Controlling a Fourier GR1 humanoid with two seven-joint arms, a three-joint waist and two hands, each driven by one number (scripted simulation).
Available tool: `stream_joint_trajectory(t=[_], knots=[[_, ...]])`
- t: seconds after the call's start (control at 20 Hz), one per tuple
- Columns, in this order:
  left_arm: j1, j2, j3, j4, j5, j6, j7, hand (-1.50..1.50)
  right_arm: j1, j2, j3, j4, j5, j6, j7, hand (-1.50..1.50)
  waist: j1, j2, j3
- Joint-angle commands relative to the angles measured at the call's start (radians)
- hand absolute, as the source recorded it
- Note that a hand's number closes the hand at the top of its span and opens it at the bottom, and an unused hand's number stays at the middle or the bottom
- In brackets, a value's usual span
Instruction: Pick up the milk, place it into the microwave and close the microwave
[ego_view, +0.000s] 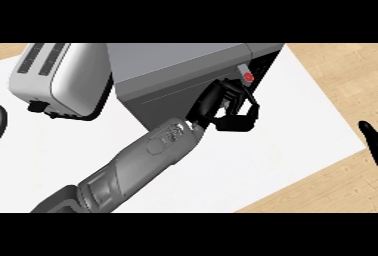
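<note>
The grey microwave (181, 70) stands at the back centre, its front facing me, with a dark control panel at the right end. In front of the microwave, by that panel, a small part of the milk carton (246, 75) shows, pale with a red spot. My left hand (221, 102) is against the microwave's front corner, just below and left of the carton. Its fingers are relaxed and partly bent, reaching to the carton without closing round it. Most of the carton is hidden. My right hand (368, 137) rests open at the right edge.
A white toaster (63, 80) stands left of the microwave. A dark curved object (2, 120) shows at the left edge. The white counter top (280, 145) ends on the right in a wooden surface (347, 75).
</note>
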Motion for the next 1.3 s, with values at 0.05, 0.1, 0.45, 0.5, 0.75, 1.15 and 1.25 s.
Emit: stream_joint_trajectory(t=[0.05,0.1,0.45,0.5,0.75,1.15,1.25], knots=[[-0.091,-0.030,0.009,0.024,0.033,0.006,-0.014,1.50,-0.027,-0.023,-0.011,-0.016,-0.031,0.009,0.027,-1.50,-0.034,0.007,0.000],[-0.095,-0.030,0.007,0.029,0.032,0.023,-0.017,1.50,-0.017,-0.032,-0.018,-0.007,-0.033,0.013,0.033,-1.50,-0.045,0.006,0.002],[-0.079,-0.029,-0.013,0.022,0.060,0.065,-0.037,1.50,-0.053,-0.061,-0.053,-0.015,-0.067,0.018,0.052,-1.50,-0.062,0.012,0.002],[-0.087,-0.029,-0.010,0.024,0.059,0.072,-0.044,1.50,-0.043,-0.072,-0.066,-0.010,-0.060,0.012,0.061,-1.50,-0.066,0.008,0.001],[-0.081,-0.028,-0.025,0.023,0.070,0.100,-0.053,1.50,-0.066,-0.093,-0.090,-0.008,-0.082,0.016,0.074,-1.50,-0.075,0.012,0.003],[-0.086,-0.028,-0.033,0.012,0.093,0.146,-0.060,1.50,-0.093,-0.130,-0.124,0.007,-0.113,0.029,0.097,-1.50,-0.086,0.014,0.005],[-0.084,-0.028,-0.036,0.011,0.098,0.148,-0.068,1.50,-0.101,-0.135,-0.129,0.006,-0.126,0.029,0.103,-1.50,-0.084,0.015,0.004]])
